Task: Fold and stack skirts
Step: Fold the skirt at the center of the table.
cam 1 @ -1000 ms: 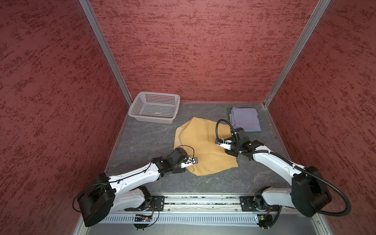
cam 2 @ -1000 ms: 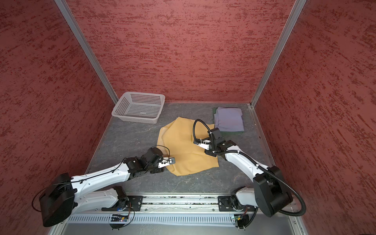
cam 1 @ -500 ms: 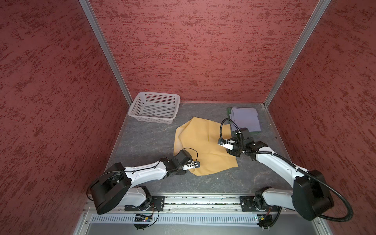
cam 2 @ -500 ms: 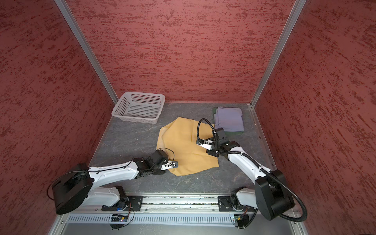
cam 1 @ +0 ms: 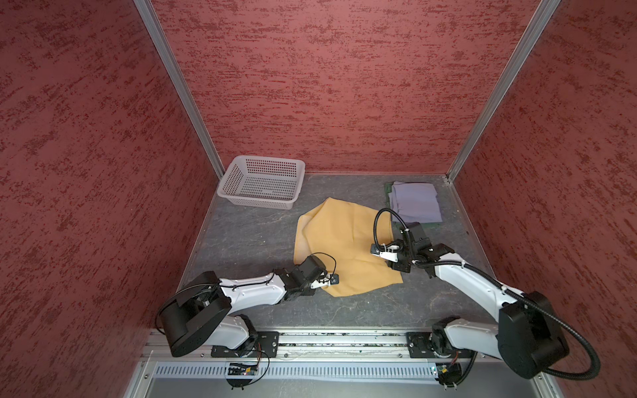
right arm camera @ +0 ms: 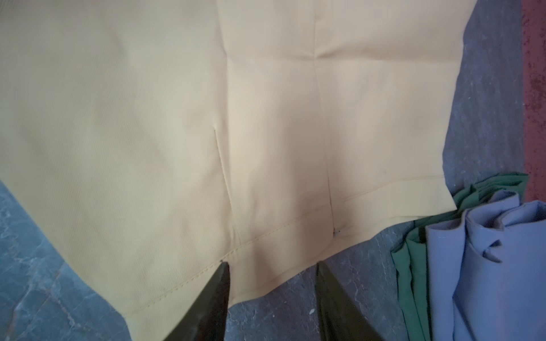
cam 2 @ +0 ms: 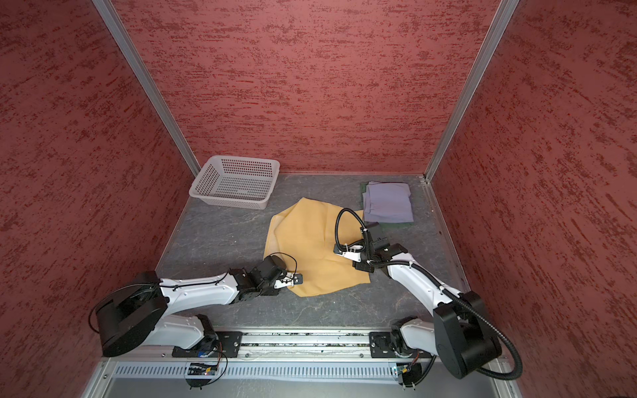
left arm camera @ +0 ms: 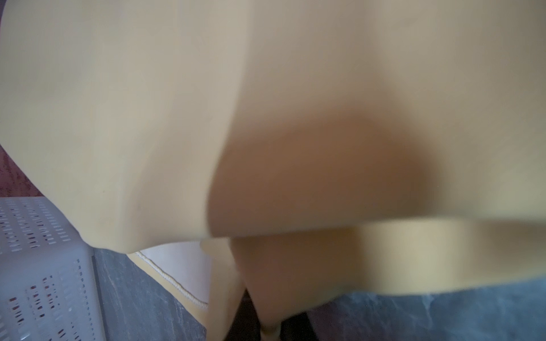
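Mid-table, mustard yellow cloth skirt, likely light and limp: left gripper clamps its hem edge; right gripper gapes over the stitched band, probably the firmest hold.

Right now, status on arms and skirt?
Left jaws shut on yellow skirt edge. Right jaws open over stitched edge. Lavender stacked on green; nothing blocking.
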Robot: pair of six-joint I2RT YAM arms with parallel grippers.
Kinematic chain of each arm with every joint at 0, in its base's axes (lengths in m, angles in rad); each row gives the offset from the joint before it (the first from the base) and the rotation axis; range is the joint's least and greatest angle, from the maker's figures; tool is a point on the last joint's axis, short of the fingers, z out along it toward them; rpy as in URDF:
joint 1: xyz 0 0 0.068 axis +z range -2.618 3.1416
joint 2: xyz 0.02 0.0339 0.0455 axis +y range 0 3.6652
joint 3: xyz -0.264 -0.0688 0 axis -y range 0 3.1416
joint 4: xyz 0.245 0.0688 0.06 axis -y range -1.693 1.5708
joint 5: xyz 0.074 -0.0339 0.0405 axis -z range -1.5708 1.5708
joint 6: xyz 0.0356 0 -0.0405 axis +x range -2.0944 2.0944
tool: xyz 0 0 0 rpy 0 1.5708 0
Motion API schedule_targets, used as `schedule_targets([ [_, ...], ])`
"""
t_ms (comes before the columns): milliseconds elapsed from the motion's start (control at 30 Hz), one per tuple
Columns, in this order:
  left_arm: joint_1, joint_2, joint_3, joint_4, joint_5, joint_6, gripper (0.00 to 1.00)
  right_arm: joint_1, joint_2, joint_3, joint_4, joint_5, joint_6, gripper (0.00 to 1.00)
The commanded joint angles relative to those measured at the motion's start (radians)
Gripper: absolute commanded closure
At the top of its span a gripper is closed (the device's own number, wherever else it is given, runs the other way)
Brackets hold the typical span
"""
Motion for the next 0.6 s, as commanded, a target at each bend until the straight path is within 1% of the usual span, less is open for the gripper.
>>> schedule_targets([
  [0, -0.001, -0.036, -0.002, -0.023, -0.045, -0.006, 1.00, -0.006, -0.046, -0.019, -0.045, -0.005, -0.085, 0.52],
  [133, -0.003, -0.080, 0.007, -0.067, -0.075, -0.027, 1.00, -0.004, -0.062, -0.013, -0.114, 0.022, -0.128, 0.52],
  [233, -0.003, -0.116, 0.022, -0.110, -0.081, -0.050, 1.00, 0.010, -0.076, -0.002, -0.181, -0.034, -0.163, 0.53],
  [400, -0.003, -0.150, 0.031, -0.140, -0.098, -0.057, 1.00, 0.062, -0.105, -0.024, -0.221, -0.081, -0.188, 0.53],
  [567, 0.001, -0.156, 0.033, -0.142, -0.107, -0.056, 1.00, 0.146, -0.086, -0.071, -0.219, -0.058, -0.195, 0.53],
])
